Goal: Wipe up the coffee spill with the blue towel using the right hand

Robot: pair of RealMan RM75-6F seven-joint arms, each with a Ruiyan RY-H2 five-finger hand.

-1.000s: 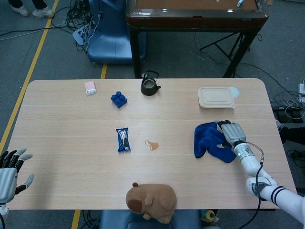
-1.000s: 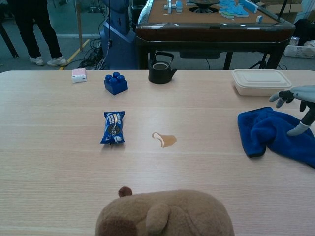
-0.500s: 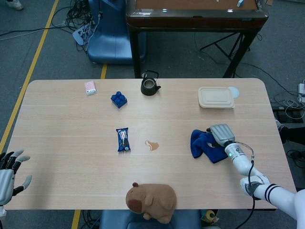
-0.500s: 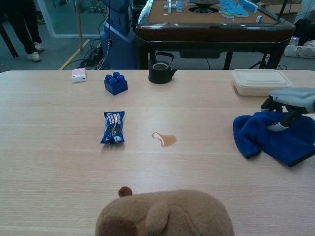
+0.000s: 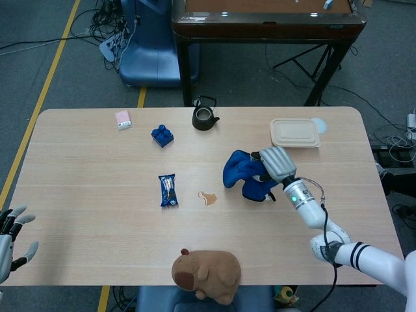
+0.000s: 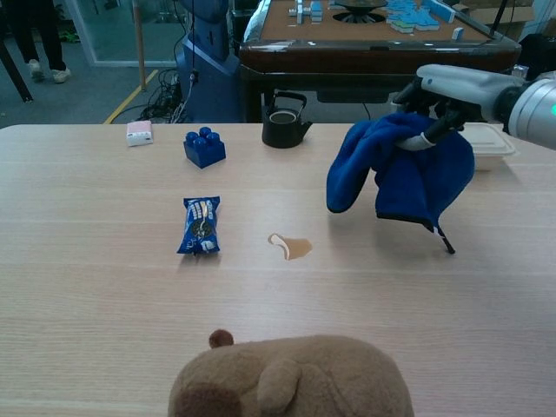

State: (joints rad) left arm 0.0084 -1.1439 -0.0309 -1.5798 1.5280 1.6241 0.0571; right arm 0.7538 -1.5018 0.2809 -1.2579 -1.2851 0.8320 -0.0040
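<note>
Right hand [image 6: 439, 91] fingers clamped on soft blue towel [image 6: 395, 169], lifted off table, right of coffee spill [image 6: 292, 247]. Left hand [image 5: 8, 239] fingers apart. Beige lidded container [image 5: 295, 132] shut, contents hidden.

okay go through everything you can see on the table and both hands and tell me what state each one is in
blue towel: lifted off the table, hanging from the right hand
coffee spill: unwiped
left hand: open, holding nothing
teapot: upright, no lid
food container: lid on
snack packet: lying flat
plush toy: lying at the near edge
</note>
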